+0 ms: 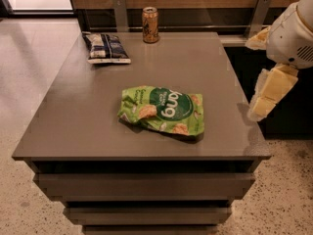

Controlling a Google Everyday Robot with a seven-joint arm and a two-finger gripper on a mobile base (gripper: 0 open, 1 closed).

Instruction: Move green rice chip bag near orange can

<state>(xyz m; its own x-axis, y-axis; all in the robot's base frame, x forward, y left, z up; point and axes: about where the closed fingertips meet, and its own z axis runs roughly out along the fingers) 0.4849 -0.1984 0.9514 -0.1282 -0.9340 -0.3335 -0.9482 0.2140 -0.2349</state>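
Note:
The green rice chip bag (164, 110) lies flat on the grey table (73, 106), near the middle and a little toward the front. The orange can (150, 25) stands upright at the table's far edge, well behind the bag and apart from it. My gripper (270, 88) hangs off the table's right edge, to the right of the bag and level with it. It touches nothing and holds nothing that I can see.
A small dark blue-and-white bag (105, 48) lies at the far left of the table, left of the can. Two metal posts (120, 11) rise behind the table against a wooden wall. Speckled floor surrounds the table.

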